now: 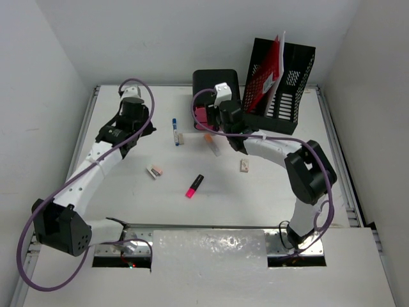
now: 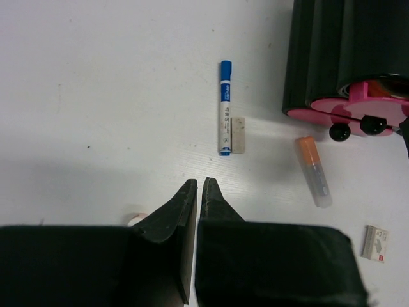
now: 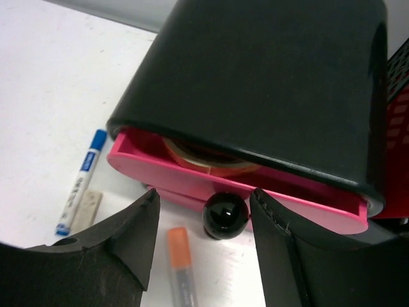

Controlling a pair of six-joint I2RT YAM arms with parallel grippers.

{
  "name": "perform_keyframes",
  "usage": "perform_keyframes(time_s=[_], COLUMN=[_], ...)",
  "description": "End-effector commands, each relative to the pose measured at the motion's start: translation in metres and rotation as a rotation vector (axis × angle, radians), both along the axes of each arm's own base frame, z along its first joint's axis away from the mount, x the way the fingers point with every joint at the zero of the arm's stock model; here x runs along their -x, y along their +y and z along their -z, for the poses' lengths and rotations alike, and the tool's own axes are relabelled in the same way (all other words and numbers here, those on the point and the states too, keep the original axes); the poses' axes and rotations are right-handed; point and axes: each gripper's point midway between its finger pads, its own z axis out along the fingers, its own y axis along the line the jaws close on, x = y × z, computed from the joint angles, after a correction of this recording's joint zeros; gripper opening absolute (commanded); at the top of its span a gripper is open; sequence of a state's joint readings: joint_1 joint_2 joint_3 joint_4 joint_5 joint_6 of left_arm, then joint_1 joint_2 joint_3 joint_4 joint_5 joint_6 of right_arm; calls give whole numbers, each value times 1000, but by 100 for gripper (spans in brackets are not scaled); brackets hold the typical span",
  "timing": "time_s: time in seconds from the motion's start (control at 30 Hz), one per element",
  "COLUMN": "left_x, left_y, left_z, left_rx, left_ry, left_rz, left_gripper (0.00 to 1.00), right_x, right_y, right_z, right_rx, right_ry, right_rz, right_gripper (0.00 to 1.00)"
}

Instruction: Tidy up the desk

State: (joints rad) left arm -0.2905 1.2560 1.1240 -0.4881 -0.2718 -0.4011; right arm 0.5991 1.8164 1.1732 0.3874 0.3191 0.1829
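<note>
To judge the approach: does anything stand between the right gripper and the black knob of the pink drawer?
Nothing visible does. The black knob lies between the open fingers of the right gripper. The orange-capped pen lies lower, on the desk, not in the way.

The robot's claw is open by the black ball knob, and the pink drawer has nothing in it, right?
Not quite. The pink drawer is not empty: a roll of tape lies inside it, as the right wrist view shows. The right gripper is open at the black knob, as you said.

Top camera overlooks the desk; near wrist cameras share the marker.
</note>
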Motion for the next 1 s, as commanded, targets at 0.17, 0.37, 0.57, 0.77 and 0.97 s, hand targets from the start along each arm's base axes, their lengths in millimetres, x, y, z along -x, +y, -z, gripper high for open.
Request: perform_keyframes(time_s=[0.17,0.37,0.57,0.77,0.97], left_x=[10,14,13,-4,-13], left_y=[17,20,16,-25,-56], left_z=[-29,-24,-29,-48,-59], left_rx=[-50,-60,-33,80,165], left_ry=[-59,-49,-82,-165,-184], left_rz=[-33,-41,-31,154,284], left_gripper=[0,0,0,0,0], right_x=[-31,-25,1,38,43], right_y=[6,0,-1,-41,-65], right_z=[-46,-57,-72,-43,10], right_rx=[-41,-103,-164,-265,-493], right_ry=[-217,-334,-232,-99,14], right_rz=[42,47,5,156,235], right_gripper=[59,61,64,67,63])
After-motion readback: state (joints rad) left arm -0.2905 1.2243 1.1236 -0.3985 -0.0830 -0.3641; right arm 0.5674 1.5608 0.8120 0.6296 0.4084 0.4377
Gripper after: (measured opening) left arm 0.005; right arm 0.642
